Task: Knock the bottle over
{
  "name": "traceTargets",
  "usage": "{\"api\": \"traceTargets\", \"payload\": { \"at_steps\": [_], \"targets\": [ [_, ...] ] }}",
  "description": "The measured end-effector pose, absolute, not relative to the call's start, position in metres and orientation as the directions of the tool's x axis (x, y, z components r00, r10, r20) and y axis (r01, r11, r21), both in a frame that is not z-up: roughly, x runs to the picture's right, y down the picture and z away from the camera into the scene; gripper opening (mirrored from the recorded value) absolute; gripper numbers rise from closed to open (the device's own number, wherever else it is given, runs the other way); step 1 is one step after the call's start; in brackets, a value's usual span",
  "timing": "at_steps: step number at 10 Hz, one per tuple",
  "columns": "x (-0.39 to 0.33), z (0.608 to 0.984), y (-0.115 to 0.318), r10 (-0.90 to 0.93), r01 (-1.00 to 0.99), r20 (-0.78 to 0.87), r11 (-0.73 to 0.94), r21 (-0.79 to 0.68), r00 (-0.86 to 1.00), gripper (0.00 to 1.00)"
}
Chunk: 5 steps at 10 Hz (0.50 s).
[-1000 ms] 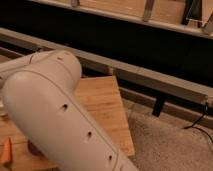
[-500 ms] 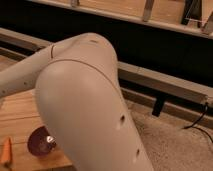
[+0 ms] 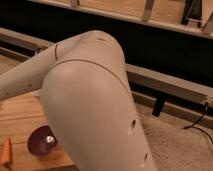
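1. Gripper: not in view anywhere; the big pale robot arm [image 3: 92,107] fills the middle of the camera view and hides whatever lies past it.
2. That arm is a smooth cream shell, bent like an elbow. One segment runs from the left edge up to the bend near the top centre, and a broader segment drops from there to the bottom edge.
3. Left of the arm's lower segment, a wooden bench [image 3: 20,117] shows as a pale plank surface.
4. On the bench, touching the arm's outline in this view, sits a small purple bowl [image 3: 41,141] with something pale inside it.
5. Further left of the arm, at the picture's edge, lies an orange thing [image 3: 6,152], partly cut off; I cannot tell what it is.
6. The bottle cannot be seen. It may stand behind the arm or outside the frame.
7. Because neither gripper nor bottle shows, I cannot tell which way the bottle lies from the gripper, or how its long axis stands. My judgement: the task looks not yet done from here, and the push direction cannot be chosen from this view.
8. Right of the arm are a speckled floor and a dark rail with a cable.
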<state>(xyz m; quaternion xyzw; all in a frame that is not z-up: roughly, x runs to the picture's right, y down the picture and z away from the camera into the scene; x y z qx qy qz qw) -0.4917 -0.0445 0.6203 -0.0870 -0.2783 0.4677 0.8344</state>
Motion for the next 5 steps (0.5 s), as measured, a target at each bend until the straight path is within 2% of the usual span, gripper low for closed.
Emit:
{"api": "traceTargets", "payload": {
  "at_steps": [5],
  "targets": [
    [-0.4913,0.6216,-0.0441,0.829,-0.733,0.382,0.547,-0.405,0.408,0.38]
  ]
}}
